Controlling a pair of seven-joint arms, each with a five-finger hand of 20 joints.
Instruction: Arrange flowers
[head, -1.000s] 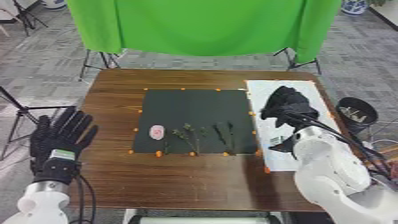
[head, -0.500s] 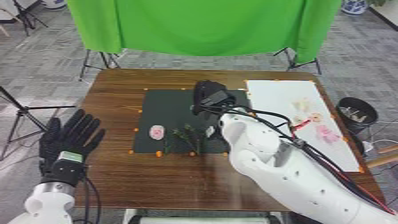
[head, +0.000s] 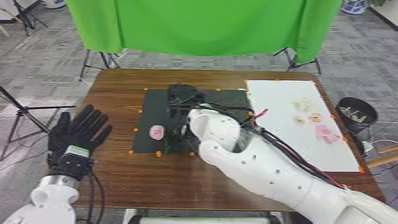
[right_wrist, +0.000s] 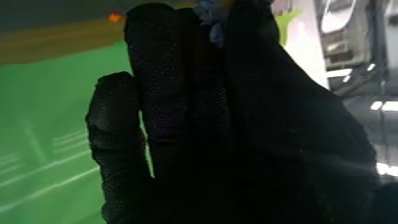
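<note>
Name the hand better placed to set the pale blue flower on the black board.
Likely the right hand: it pinches that flower over the board; the left hand is left of it.

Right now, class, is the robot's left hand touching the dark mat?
Apart. The head view shows brown table between the left hand and the dark mat.

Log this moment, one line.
Right hand over black mat; pinching bluish piece; left hand open; pink oval on mat; pink flowers on white sheet
</note>
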